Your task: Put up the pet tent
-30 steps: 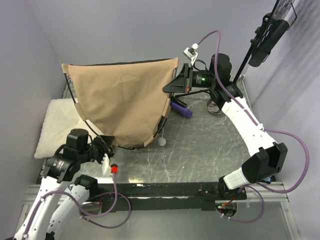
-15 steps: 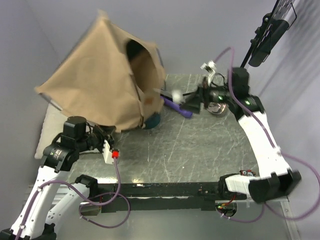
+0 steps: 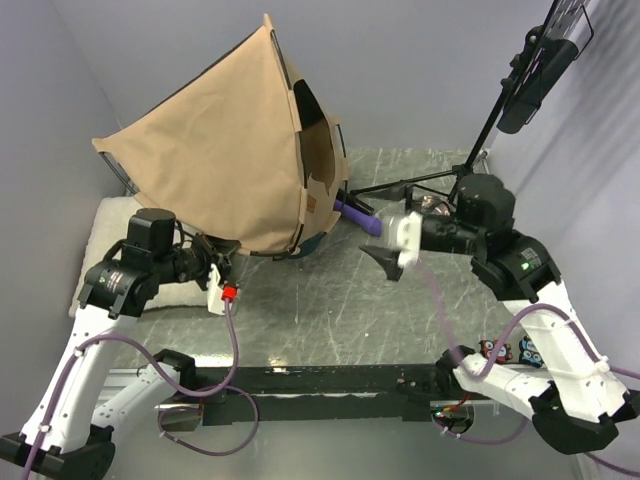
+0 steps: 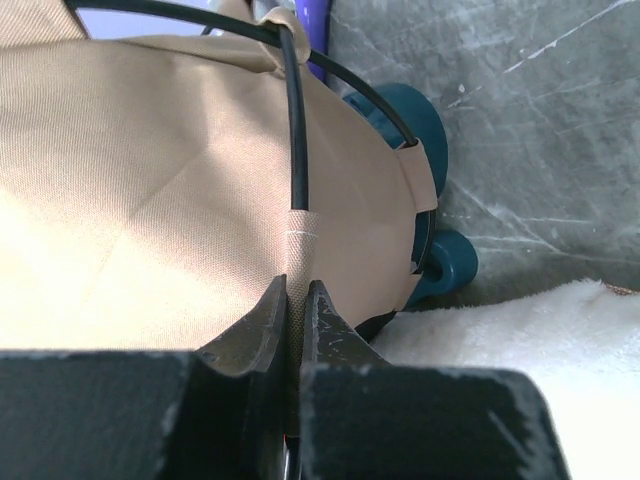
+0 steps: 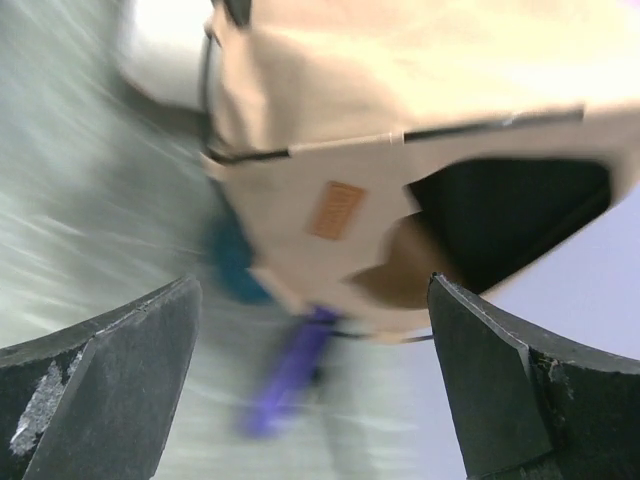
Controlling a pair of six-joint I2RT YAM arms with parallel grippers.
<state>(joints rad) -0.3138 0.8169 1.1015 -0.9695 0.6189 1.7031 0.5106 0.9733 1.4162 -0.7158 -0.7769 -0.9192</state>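
Observation:
The pet tent [image 3: 220, 150] stands at the back left, tan fabric with its peak up and its arched doorway [image 3: 318, 150] facing right. My left gripper [image 3: 207, 262] sits at its near lower edge, shut on the tan pole sleeve [image 4: 293, 270], from which a thin dark pole [image 4: 293, 120] runs up. My right gripper [image 3: 388, 252] hangs open over the middle of the table, apart from the tent. The right wrist view is blurred and shows the tent's brown label [image 5: 335, 210] and dark doorway [image 5: 510, 215] beyond my open gripper [image 5: 312, 285].
A cream-white pillow [image 3: 98, 225] lies under the tent's left side. A purple toy [image 3: 360, 216] and a teal toy [image 3: 320, 240] rest by the doorway. A metal bowl [image 3: 432, 206] and a black stand [image 3: 420, 184] are at the back right.
The tent, held up between my grippers, turned and opened out with its doorway to the right. My right gripper opened, let go of it and drew back toward the near right. My left gripper closed on the lower edge.

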